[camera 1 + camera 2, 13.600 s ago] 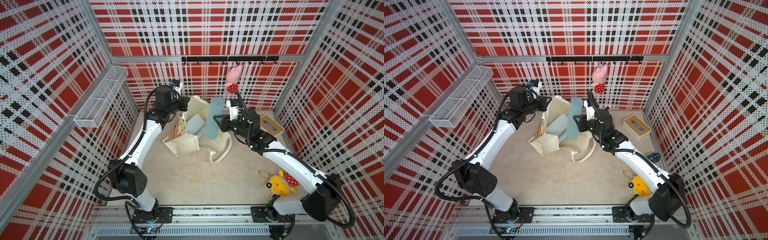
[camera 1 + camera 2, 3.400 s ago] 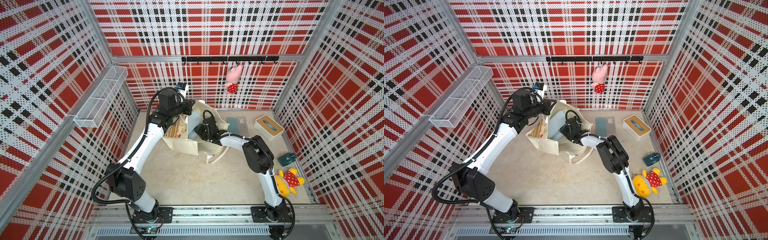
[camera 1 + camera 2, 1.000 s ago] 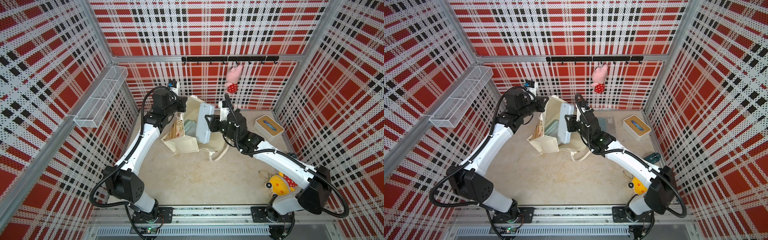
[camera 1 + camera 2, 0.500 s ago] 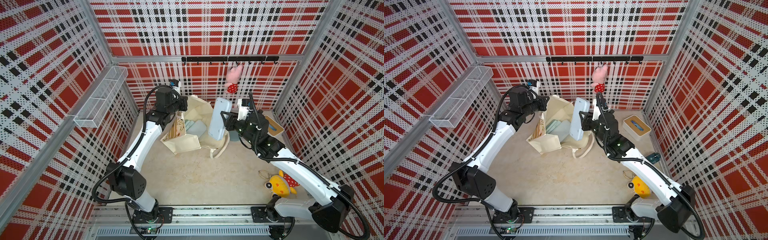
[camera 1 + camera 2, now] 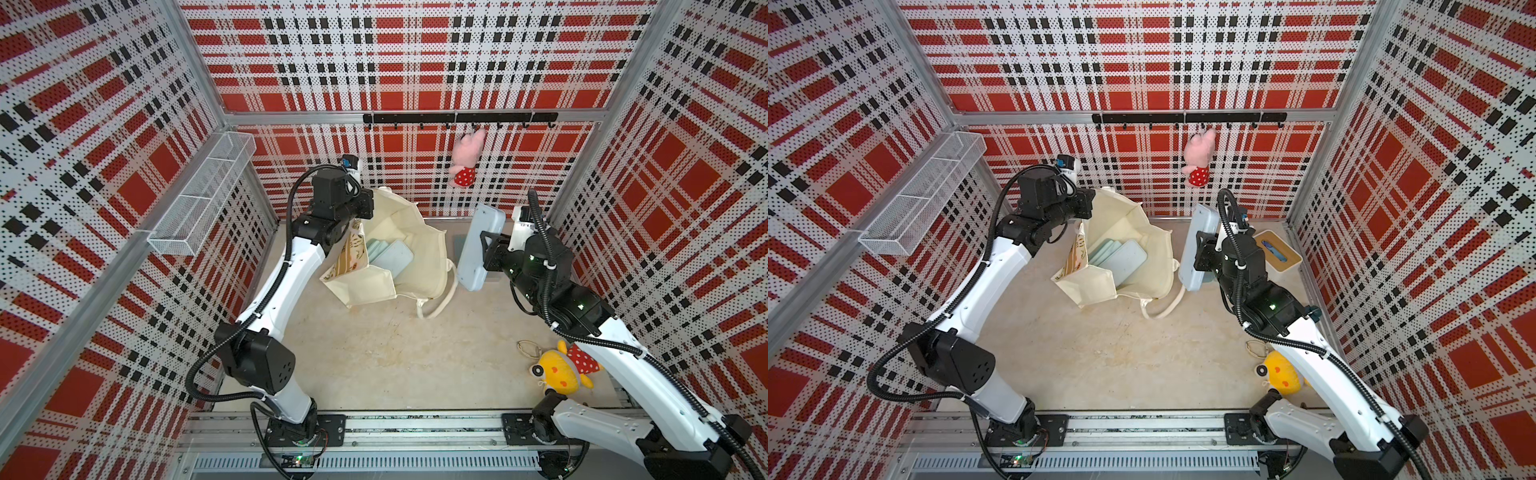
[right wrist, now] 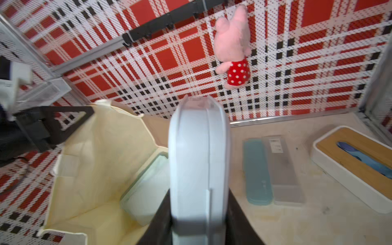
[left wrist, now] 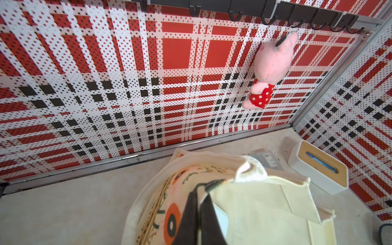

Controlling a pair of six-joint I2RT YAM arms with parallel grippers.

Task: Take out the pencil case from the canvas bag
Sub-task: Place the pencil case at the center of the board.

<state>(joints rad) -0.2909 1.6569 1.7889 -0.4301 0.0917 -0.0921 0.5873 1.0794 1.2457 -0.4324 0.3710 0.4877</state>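
The cream canvas bag stands open in the middle of the table, with pale flat cases still inside. My left gripper is shut on the bag's rim at its back left corner. In the air just right of the bag, my right gripper is shut on a pale blue-white pencil case. The case stands upright and is outside the bag.
A teal case and a grey clear case lie on the table beside a white box with wooden lid. A pink plush hangs on the back hook rail. A yellow plush lies front right; a wire basket hangs left.
My right gripper has carried the pencil case up out of the bag's mouth and to the right, clear of the bag. The left gripper keeps its hold on the rim.
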